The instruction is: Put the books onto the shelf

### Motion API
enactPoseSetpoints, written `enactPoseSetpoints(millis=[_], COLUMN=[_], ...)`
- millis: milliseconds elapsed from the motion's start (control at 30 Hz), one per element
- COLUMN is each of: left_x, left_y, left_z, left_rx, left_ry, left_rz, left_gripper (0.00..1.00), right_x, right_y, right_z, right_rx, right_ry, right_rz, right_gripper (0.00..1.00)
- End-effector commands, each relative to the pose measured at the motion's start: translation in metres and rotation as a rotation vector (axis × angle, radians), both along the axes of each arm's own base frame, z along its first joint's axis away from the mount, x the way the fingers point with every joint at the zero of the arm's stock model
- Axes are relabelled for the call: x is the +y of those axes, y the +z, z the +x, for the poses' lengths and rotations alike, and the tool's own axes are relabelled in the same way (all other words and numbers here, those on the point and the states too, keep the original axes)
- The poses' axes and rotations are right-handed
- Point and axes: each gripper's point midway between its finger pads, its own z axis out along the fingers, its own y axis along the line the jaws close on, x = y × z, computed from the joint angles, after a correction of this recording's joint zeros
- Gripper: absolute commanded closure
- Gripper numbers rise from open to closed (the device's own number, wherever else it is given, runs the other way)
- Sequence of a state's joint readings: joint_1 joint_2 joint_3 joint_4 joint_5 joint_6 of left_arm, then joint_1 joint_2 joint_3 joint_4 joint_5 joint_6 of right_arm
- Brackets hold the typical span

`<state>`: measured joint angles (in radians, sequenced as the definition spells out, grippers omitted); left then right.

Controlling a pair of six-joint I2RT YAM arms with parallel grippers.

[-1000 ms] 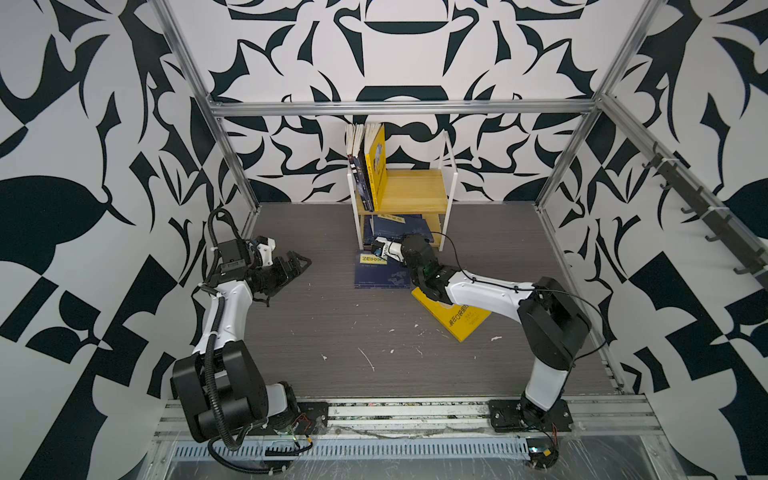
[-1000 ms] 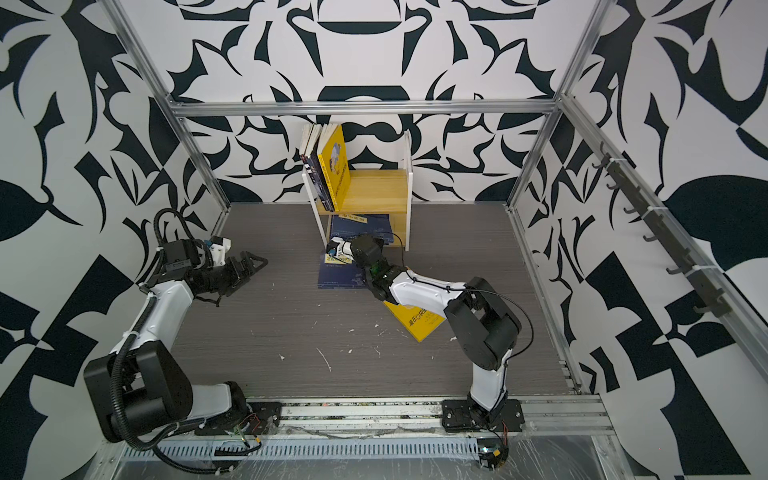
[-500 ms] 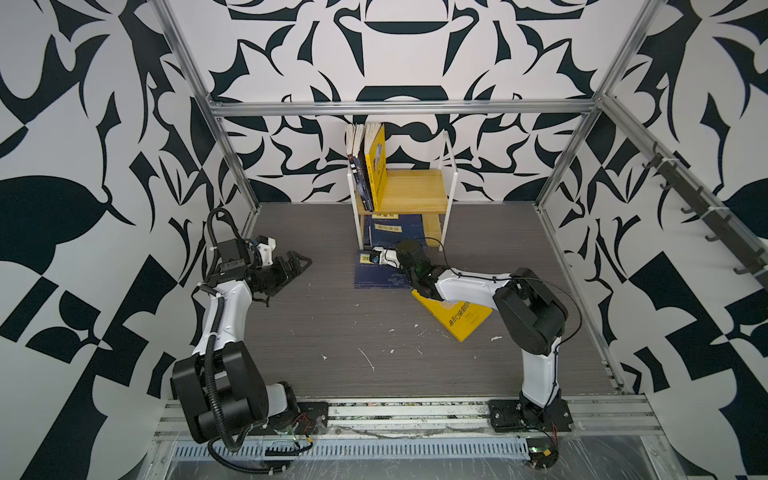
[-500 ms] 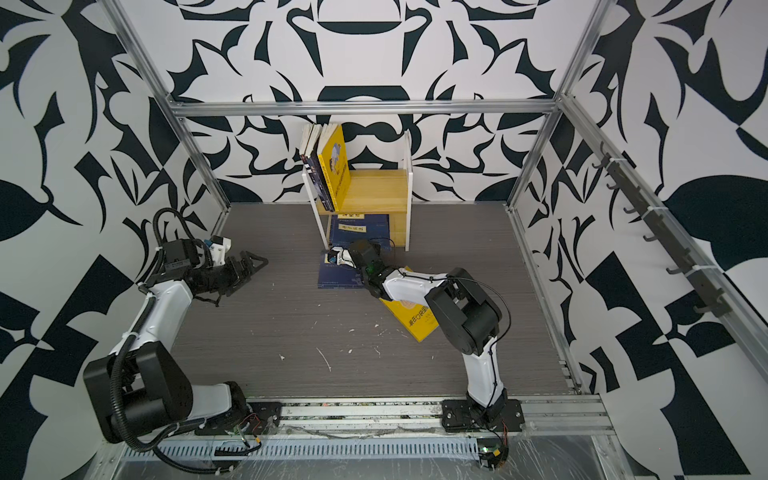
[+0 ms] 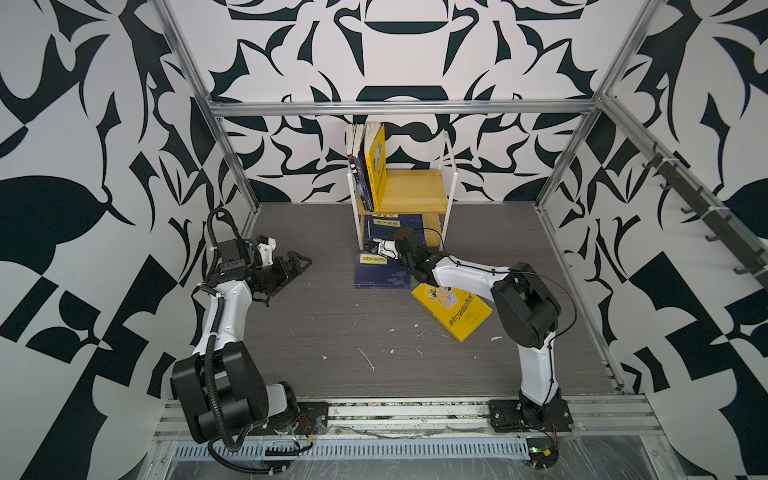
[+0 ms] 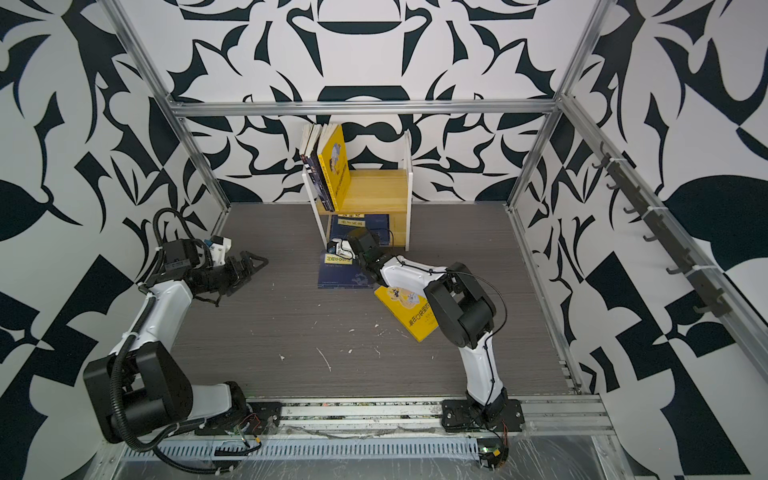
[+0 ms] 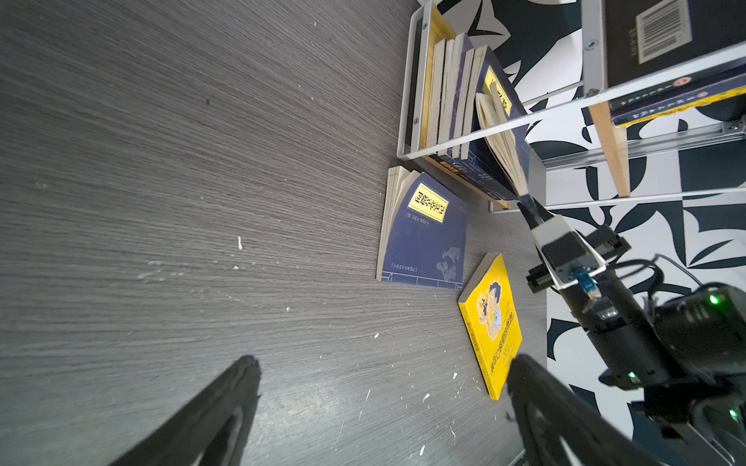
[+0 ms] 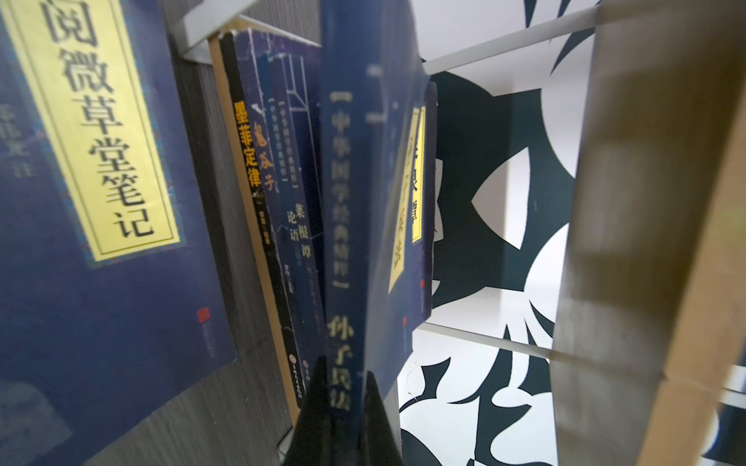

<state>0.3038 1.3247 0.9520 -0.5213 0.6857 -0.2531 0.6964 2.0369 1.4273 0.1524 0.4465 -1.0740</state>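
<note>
right fingers with navy book nearer shelf, elbow folded inward

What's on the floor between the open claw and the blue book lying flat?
Nothing. Only bare grey floor lies between the left gripper and the flat navy book. Both top views show it.

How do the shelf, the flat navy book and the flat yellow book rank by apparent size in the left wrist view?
1. shelf, though the picture's edge cuts it off.
2. flat navy book.
3. flat yellow book; seen at a slant, so its gap to the navy one may be only the angle.
</note>
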Motion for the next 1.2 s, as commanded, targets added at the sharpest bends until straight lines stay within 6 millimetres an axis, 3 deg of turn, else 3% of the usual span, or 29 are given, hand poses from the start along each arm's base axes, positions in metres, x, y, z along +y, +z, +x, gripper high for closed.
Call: enactPoseSetpoints(millis=[0, 67, 200, 267, 367, 567, 900, 1167], left_x=[-0.001, -0.001, -0.001, -0.001, -0.001, -0.001, -0.001, -0.002], left_y=[0.013, 0.013, 0.013, 0.012, 0.012, 0.011, 0.013, 0.011], left_z=[-0.001, -0.001, -0.001, -0.001, -0.001, -0.002, -0.002, -0.003], left_rx=[-0.025, -0.023, -0.021, -0.021, -0.022, -0.021, -0.028, -0.028], left_ry=[-0.015, -0.016, -0.015, -0.014, -0.015, -0.016, -0.016, -0.019], left_rz=[-0.003, -0.004, -0.002, -0.003, -0.002, -0.002, -0.001, -0.004], left_gripper=[0.0, 0.0, 0.0, 0.0, 0.0, 0.0, 0.0, 0.0], right_x=[0.0, 0.0, -0.001, 0.0, 0.003, 0.009, 0.019, 0.024], right_y=[0.01, 0.007, 0.002, 0.003, 0.007, 0.014, 0.016, 0.013], right_z=[0.006, 0.005, 0.003, 0.004, 0.006, 0.013, 0.028, 0.028], right_rx=[0.014, 0.024, 0.028, 0.018, 0.011, 0.006, 0.014, 0.044], right_ry=[-0.008, -0.007, -0.001, 0.007, 0.013, 0.021, 0.037, 0.081], right_rz=[0.027, 0.015, -0.005, -0.003, 0.004, 0.023, 0.009, 0.002], right_gripper=[0.99, 0.92, 0.69, 0.64, 0.64, 0.75, 0.67, 0.67])
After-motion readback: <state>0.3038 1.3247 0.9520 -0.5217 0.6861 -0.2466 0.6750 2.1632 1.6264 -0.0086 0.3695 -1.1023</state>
